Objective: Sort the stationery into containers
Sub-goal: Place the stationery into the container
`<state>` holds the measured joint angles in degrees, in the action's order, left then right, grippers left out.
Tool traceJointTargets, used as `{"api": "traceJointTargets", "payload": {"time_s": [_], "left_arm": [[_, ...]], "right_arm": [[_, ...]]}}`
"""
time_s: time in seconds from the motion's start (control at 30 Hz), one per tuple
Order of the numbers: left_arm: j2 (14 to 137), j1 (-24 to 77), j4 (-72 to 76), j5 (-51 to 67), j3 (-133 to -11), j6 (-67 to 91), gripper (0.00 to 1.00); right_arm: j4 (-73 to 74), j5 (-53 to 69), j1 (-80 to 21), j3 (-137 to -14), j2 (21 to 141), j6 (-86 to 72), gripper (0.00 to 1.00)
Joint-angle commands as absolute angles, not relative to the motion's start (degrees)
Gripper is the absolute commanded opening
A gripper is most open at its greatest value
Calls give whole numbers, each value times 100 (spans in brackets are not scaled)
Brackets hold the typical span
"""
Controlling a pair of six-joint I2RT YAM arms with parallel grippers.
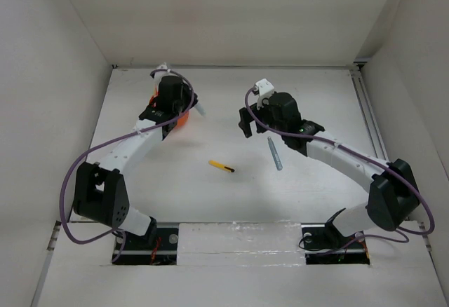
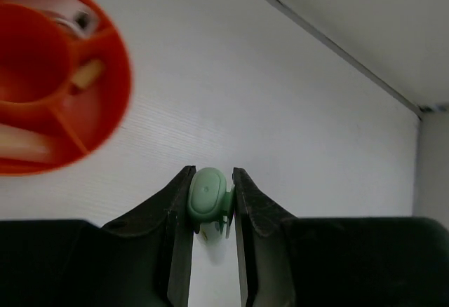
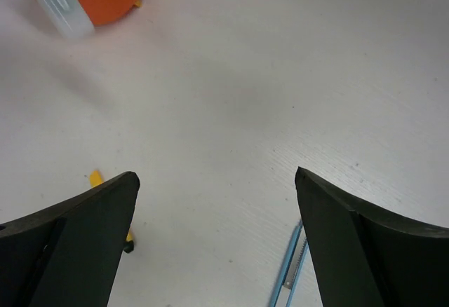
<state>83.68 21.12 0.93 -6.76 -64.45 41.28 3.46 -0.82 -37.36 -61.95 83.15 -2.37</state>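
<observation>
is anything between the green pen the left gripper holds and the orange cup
Nothing visible. In the left wrist view only bare table lies between the pale green pen, clamped in the left gripper, and the orange cup.

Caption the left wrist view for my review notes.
Left claw clamps a pale green pen end-on, with the divided orange cup at upper left.

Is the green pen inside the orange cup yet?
No, the pale green pen is pinched between the left fingers, off to the side of the orange cup.
</observation>
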Motion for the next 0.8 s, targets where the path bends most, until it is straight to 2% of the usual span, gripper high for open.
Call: {"api": "traceJointTargets", "payload": {"time_s": [0.0, 0.17, 0.4, 0.77], "left_arm": [[8051, 1986, -281, -2720, -6732, 4034, 0], [7946, 1986, -229, -3847, -6469, 4263, 0], [7717, 1986, 412, -4796, -6021, 4333, 0], [7919, 1986, 1625, -5212, -5616, 3806, 0]], "right_arm": [[185, -18, -3630, -5977, 8068, -79, 99], [237, 210, -3568, -5854, 8016, -18, 99], [237, 334, -3568, -5854, 8068, 35, 99], [185, 544, -3516, -5959, 8244, 88, 99]]}}
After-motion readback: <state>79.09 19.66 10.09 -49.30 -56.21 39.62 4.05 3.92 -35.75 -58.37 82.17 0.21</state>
